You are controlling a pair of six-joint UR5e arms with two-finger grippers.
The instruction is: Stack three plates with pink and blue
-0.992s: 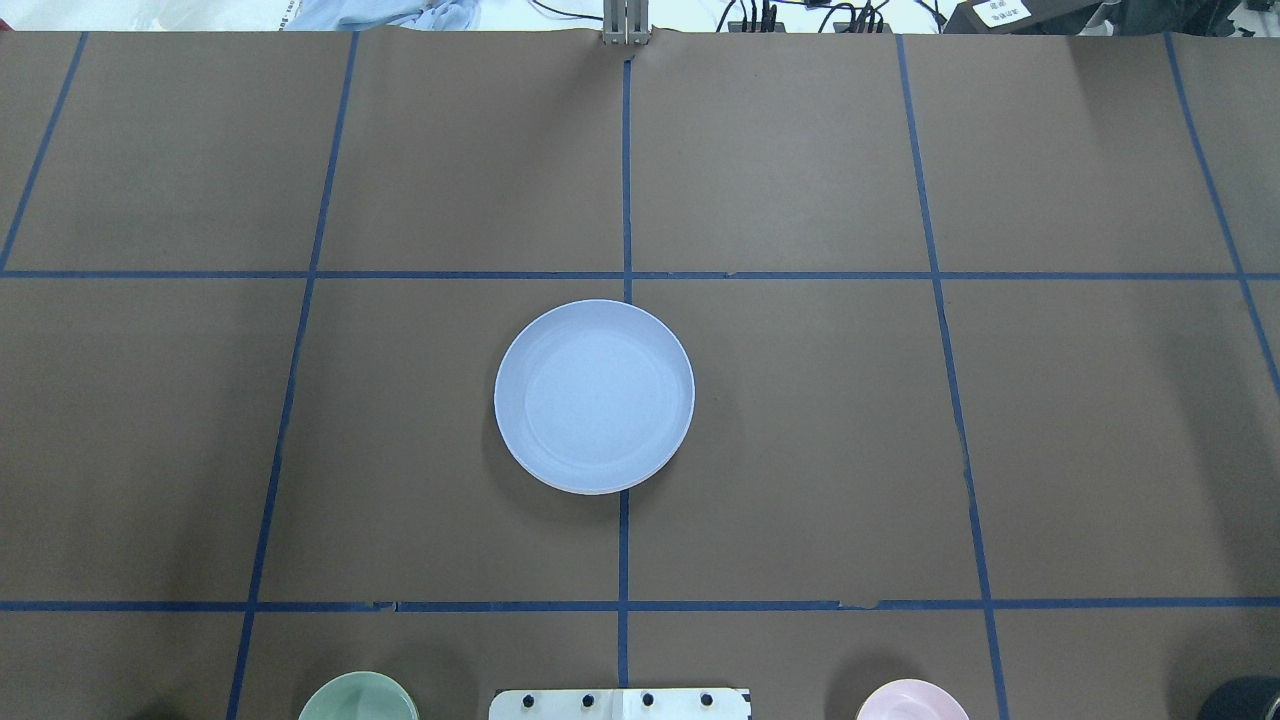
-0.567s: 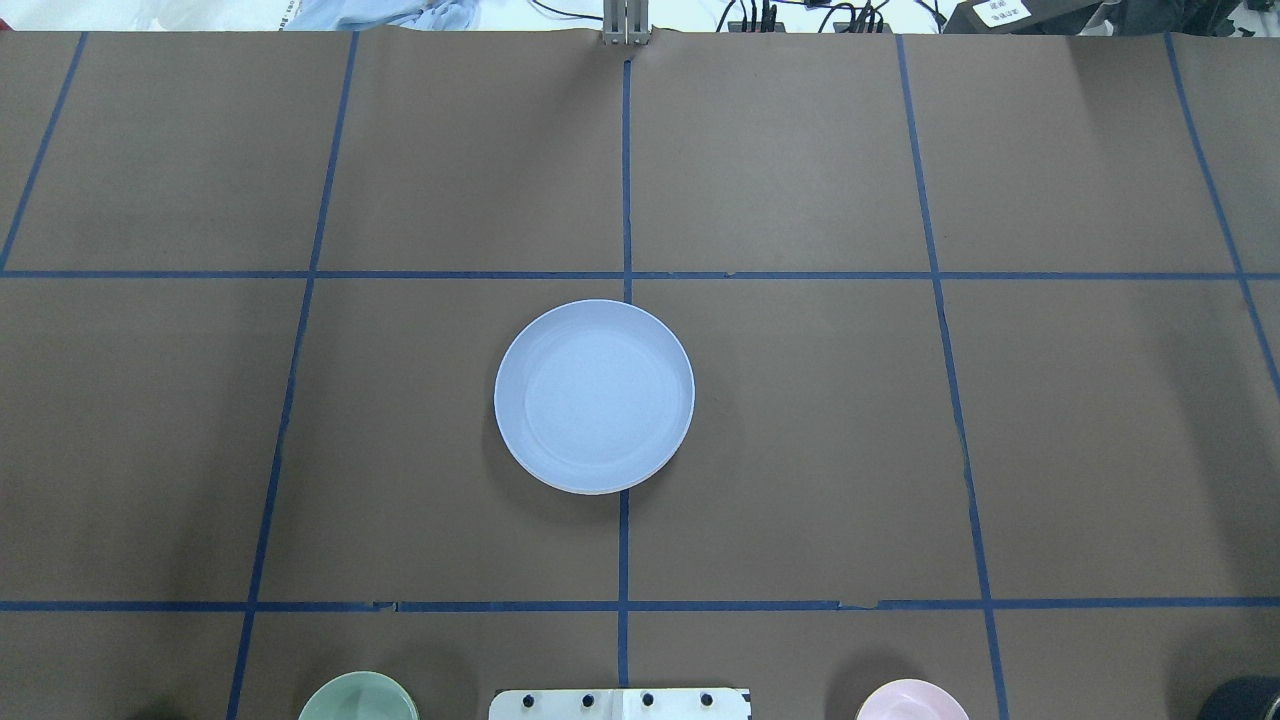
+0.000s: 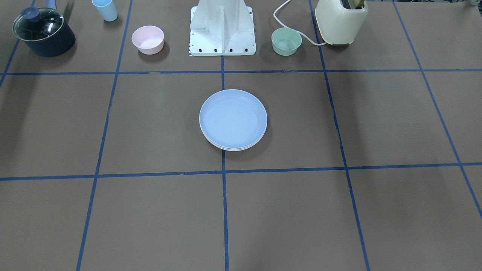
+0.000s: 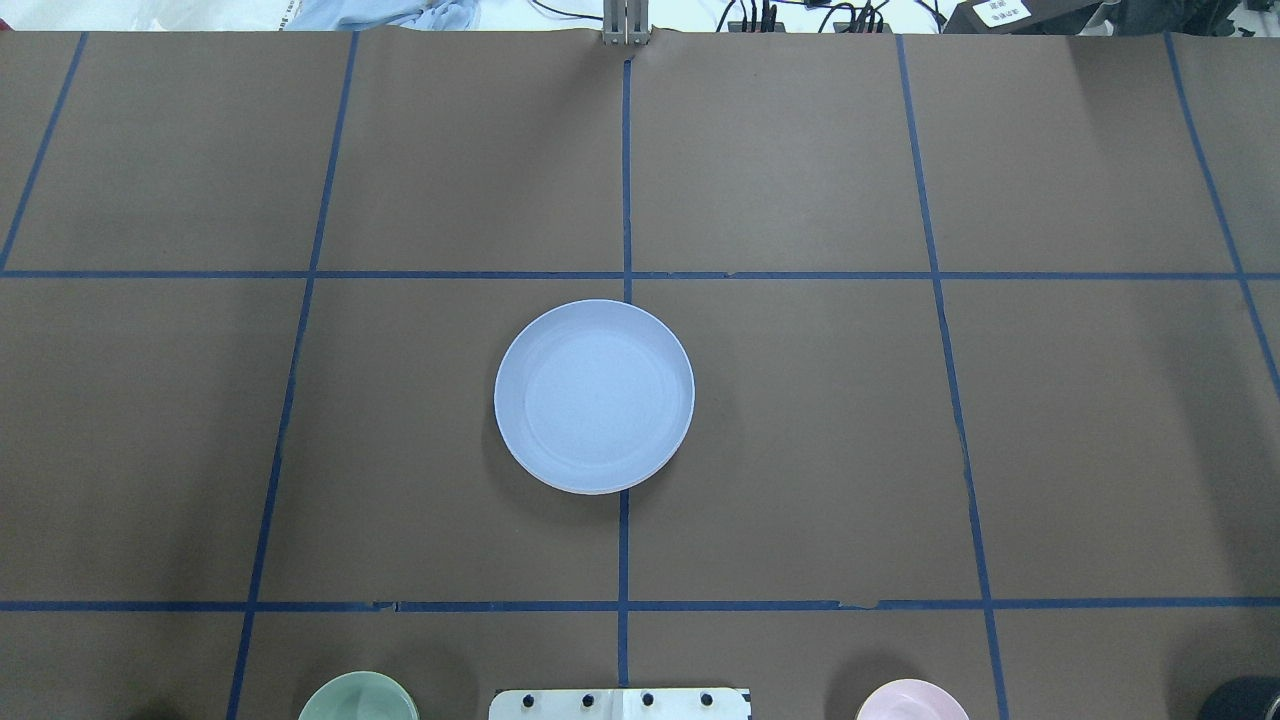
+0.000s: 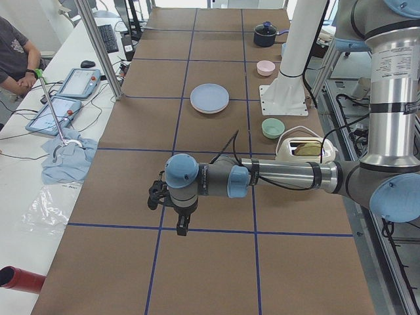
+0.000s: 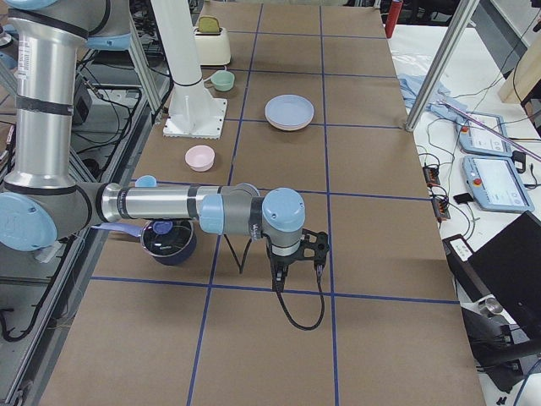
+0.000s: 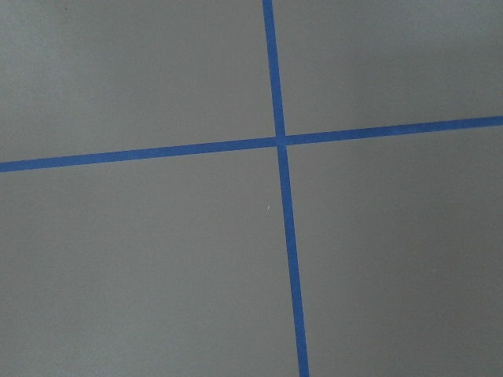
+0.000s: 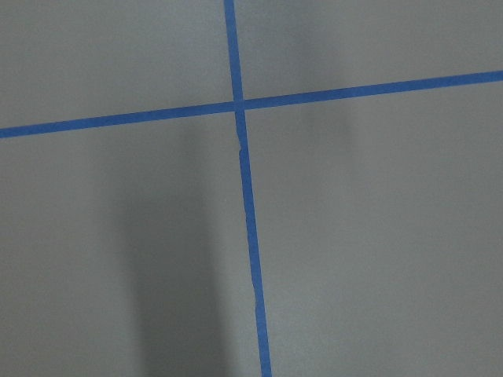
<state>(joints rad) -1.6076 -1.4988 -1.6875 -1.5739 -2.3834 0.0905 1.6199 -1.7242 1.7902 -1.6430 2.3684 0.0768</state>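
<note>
The light blue plate (image 4: 594, 396) lies on top of a stack in the middle of the table; it also shows in the front view (image 3: 233, 119). Pale rims of plates under it (image 3: 233, 149) peek out at its front edge; their colours are hard to tell. My left gripper (image 5: 181, 226) hangs over the table far from the stack, seen only from the left side. My right gripper (image 6: 277, 279) hangs likewise at the other end, seen only from the right side. I cannot tell whether either is open or shut. Both wrist views show only brown table and blue tape.
A small pink bowl (image 3: 147, 39) and a small green bowl (image 3: 286, 41) flank the robot base (image 3: 222, 28). A cream toaster (image 3: 340, 20), a dark pot with a glass lid (image 3: 43, 32) and a blue cup (image 3: 105, 9) stand along that edge.
</note>
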